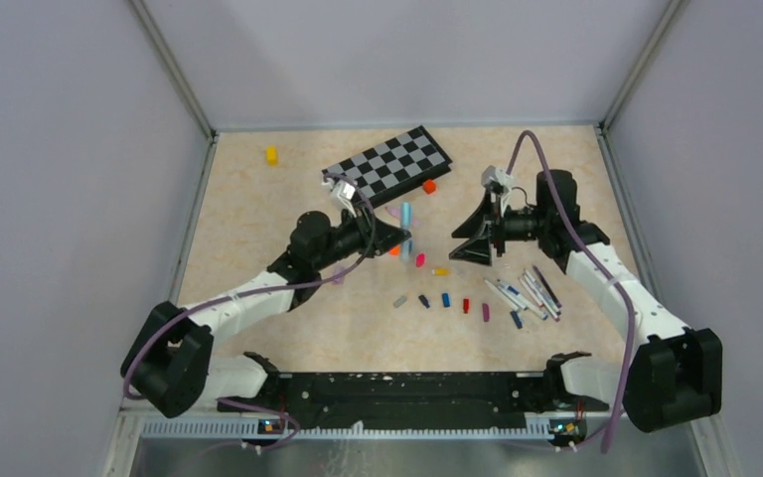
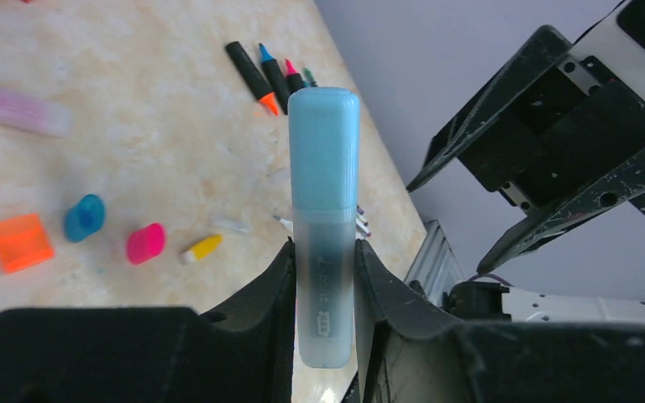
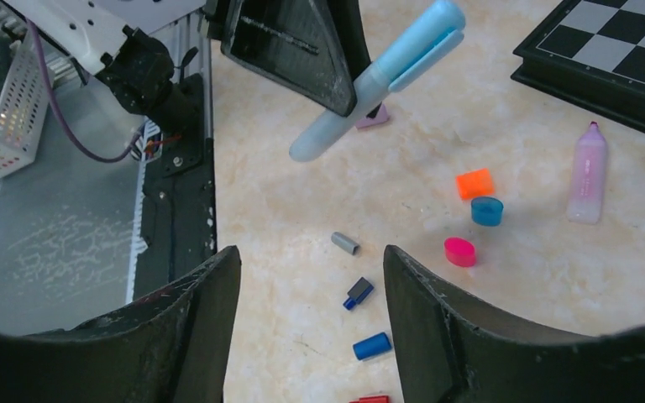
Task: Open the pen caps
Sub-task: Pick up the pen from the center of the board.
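Pen cap: the light-blue cap (image 2: 323, 143) sits closed on the light-blue highlighter (image 2: 323, 290) and juts out past the fingertips of the left pincer (image 2: 323, 252).
Left pincer: clamped on the highlighter's barrel, one finger on each side.
Right pincer (image 3: 311, 260): fingers apart with nothing between them. It faces the highlighter without touching it.
Highlighter look: chunky, with an opaque pale-blue clip cap and a frosted barrel bearing white print.
Loose caps: orange (image 3: 474, 183), blue (image 3: 487, 211) and pink (image 3: 459, 252) lie under the left pincer, grey (image 3: 345, 243) and dark blue (image 3: 359, 292) nearer the arms' bases.
Beyond: a pink highlighter (image 3: 587, 172) lies near the chessboard (image 3: 613, 50).
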`<action>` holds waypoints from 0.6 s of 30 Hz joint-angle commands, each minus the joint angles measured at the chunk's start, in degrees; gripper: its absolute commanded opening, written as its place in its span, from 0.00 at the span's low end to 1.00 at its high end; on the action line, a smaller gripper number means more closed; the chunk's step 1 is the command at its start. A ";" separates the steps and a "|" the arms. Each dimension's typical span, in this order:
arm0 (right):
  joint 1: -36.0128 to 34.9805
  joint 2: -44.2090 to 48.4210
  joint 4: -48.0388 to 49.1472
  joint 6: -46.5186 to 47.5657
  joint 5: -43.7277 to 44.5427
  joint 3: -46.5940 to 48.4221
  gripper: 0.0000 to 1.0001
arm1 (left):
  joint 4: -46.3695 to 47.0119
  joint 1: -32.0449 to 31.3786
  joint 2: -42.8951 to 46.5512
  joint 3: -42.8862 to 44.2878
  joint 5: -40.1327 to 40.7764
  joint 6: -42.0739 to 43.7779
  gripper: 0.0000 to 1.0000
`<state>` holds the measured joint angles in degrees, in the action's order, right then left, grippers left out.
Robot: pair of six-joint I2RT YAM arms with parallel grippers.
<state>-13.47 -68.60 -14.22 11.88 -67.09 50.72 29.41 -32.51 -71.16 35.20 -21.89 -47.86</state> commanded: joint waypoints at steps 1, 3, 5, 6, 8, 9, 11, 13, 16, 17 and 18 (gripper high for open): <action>-0.27 2.96 10.52 -12.04 0.93 -2.92 0.63 | 12.14 -4.38 -4.78 3.04 3.02 -4.60 0.06; -0.38 3.30 18.46 -20.56 -0.06 -5.83 0.66 | 13.78 -6.28 -6.67 3.94 5.39 -5.57 0.05; -0.49 3.47 23.88 -24.97 1.08 -7.76 0.72 | 14.30 -8.33 -8.46 5.27 8.80 -6.11 0.04; -0.76 3.43 23.62 -25.05 2.07 -7.90 0.73 | 14.11 -9.14 -9.24 6.10 10.22 -6.31 0.04; -1.51 3.13 21.57 -23.88 4.61 -7.61 0.74 | 12.89 -10.67 -10.84 7.90 13.50 -6.74 0.04; -1.96 3.04 20.39 -23.09 5.79 -7.50 0.74 | 12.16 -11.33 -11.41 8.74 14.96 -6.87 0.04; -2.82 3.05 18.43 -21.16 9.38 -7.51 0.75 | 10.75 -12.46 -12.23 10.35 17.81 -7.27 0.04; -3.27 2.85 17.60 -20.18 12.21 -7.63 0.75 | 9.68 -13.62 -13.00 11.49 20.05 -7.48 0.03; -3.98 2.68 18.65 -21.55 13.94 -7.74 0.75 | 8.03 -15.15 -13.65 12.74 23.22 -7.72 0.03; -4.33 2.61 18.77 -21.70 15.02 -7.73 0.75 | 7.74 -15.58 -13.80 12.97 24.11 -7.82 0.03; -4.49 2.40 18.93 -21.92 16.31 -7.74 0.74 | 7.34 -16.03 -13.86 13.15 24.85 -7.86 0.03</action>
<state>-16.80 -66.59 2.17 -8.88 -56.18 42.72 36.73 -46.96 -84.66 45.67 -3.20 -54.83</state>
